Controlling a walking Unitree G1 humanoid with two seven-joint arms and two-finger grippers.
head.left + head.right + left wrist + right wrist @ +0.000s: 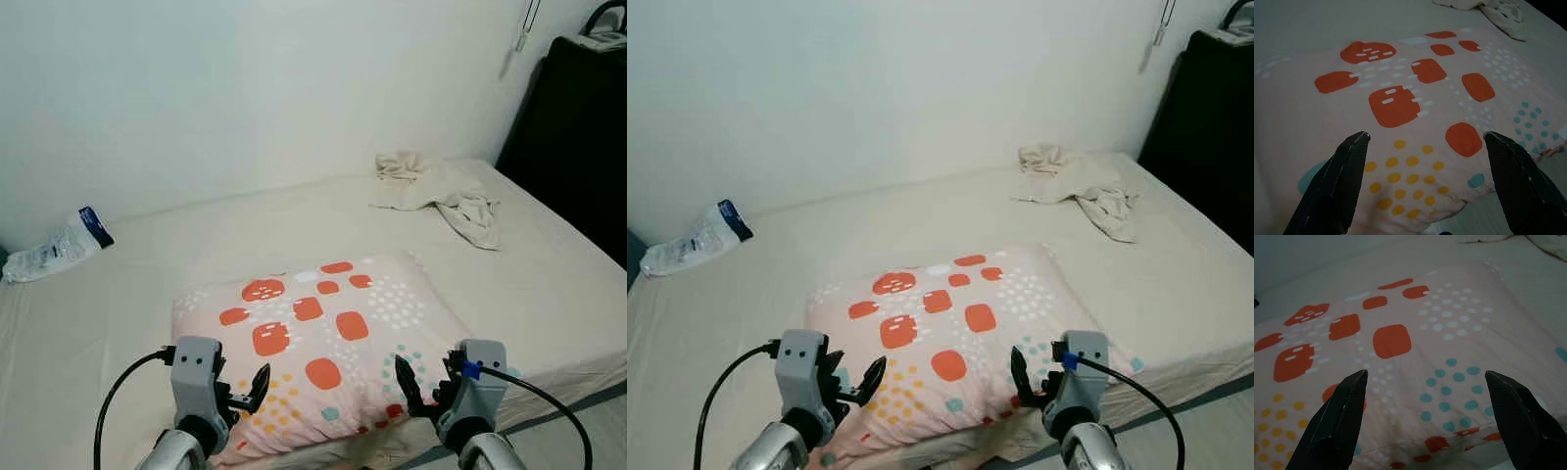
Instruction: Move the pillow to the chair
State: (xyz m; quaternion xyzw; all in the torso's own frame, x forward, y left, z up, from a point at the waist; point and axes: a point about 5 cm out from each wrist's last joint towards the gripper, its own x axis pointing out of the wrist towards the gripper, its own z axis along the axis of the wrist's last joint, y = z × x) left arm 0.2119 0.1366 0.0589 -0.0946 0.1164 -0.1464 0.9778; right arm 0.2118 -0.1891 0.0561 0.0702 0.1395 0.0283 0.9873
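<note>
head views look down; wrist views closely share the pillow (318, 343).

Patterned pink pillow (318, 338) flat on bed (147, 264)

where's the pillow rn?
The pink pillow with orange squares and coloured dots lies flat on the cream bed at its near edge, directly ahead between the left end effector and right end effector, neither touching it.

bed (118, 294), pillow (323, 338), cloth (441, 194), packet (59, 247)
</note>
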